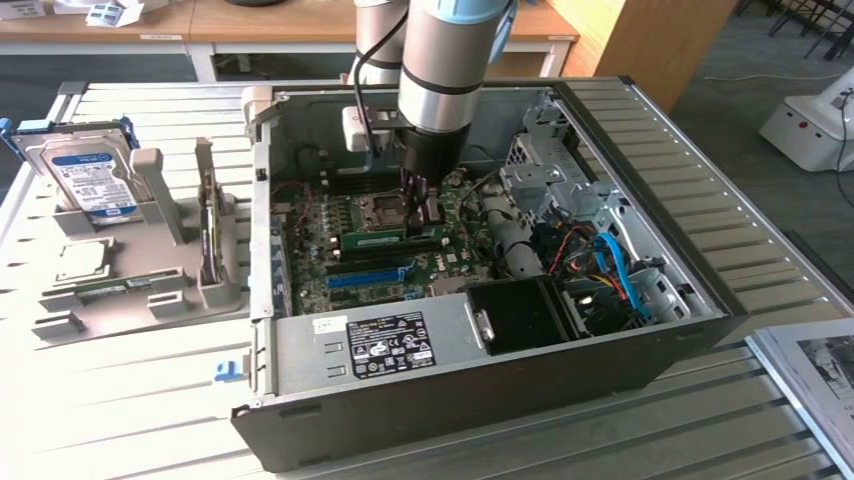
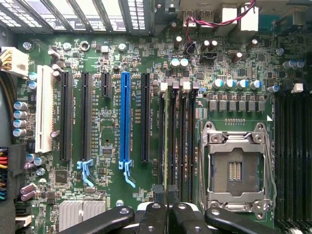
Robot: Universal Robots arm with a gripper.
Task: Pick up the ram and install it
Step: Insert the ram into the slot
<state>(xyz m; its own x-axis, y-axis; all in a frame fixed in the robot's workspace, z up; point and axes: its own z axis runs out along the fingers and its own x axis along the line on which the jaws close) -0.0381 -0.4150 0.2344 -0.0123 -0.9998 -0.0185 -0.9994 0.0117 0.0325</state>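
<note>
Green, slim ram (image 2: 169, 136) stands edge-on beneath the black, closed hand (image 2: 165, 191).

The ram (image 1: 376, 238) — slim green strip — stands edgewise in a motherboard slot.

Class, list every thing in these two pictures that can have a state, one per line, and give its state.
gripper: shut on the ram's end.
ram: on edge along a black memory slot; whether it is fully seated cannot be told.
computer case: lying on its side, side panel off.
processor socket: empty.
blue slot: empty.
hard drive: standing upright in a grey holder.
</note>
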